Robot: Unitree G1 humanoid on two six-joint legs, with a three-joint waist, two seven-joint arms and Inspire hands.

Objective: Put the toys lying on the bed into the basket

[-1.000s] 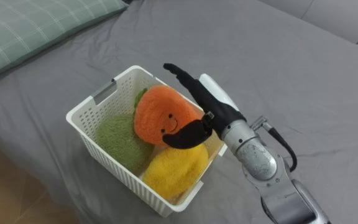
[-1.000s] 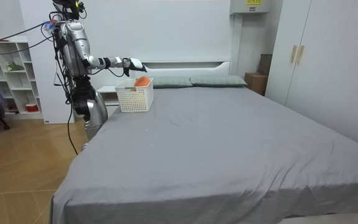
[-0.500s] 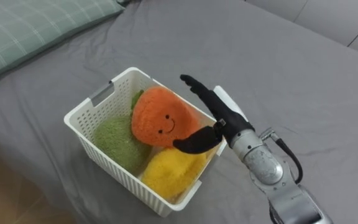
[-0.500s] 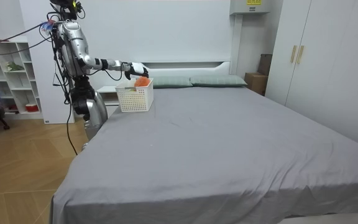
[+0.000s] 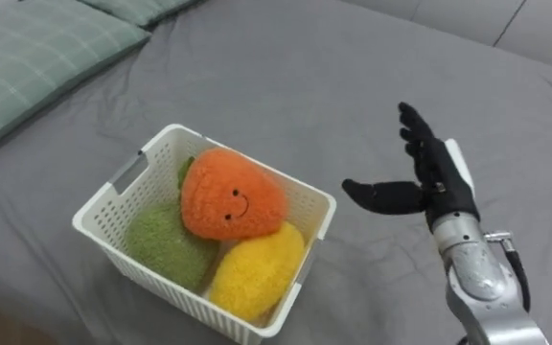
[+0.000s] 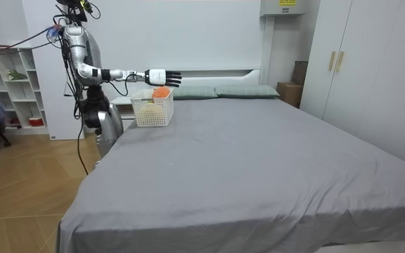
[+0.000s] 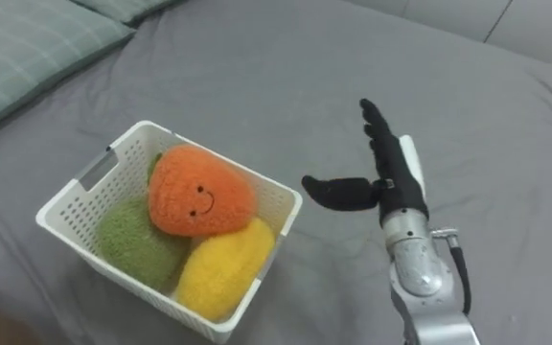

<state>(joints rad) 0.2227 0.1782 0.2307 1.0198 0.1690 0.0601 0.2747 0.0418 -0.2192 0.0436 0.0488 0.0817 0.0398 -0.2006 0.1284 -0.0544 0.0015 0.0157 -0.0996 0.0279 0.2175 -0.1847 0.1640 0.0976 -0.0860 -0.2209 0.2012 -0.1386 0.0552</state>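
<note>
Three soft toys in the basket, right robot hand open beside it

An orange plush toy [image 5: 230,199] with a stitched smile lies on top in the white basket [image 5: 161,287], leaning on a green plush toy [image 5: 166,247] at the left and a yellow plush toy [image 5: 255,268] at the near right. All three are inside the basket's walls, and the orange one rises above the rim. The basket stands on the grey bed [image 5: 353,77], with a green checked pillow [image 5: 27,67] off to its far left.

The right robot hand [image 5: 434,182] hangs in the air to the right of the basket, apart from it and from the toys. Its fingers are straight and spread wide, the thumb pointing left toward the basket, and it holds nothing.

In the room view the robot stands at the head corner of the bed on the room view's left, with this arm stretched level above the basket and a white shelf unit [image 6: 13,84] behind it
</note>
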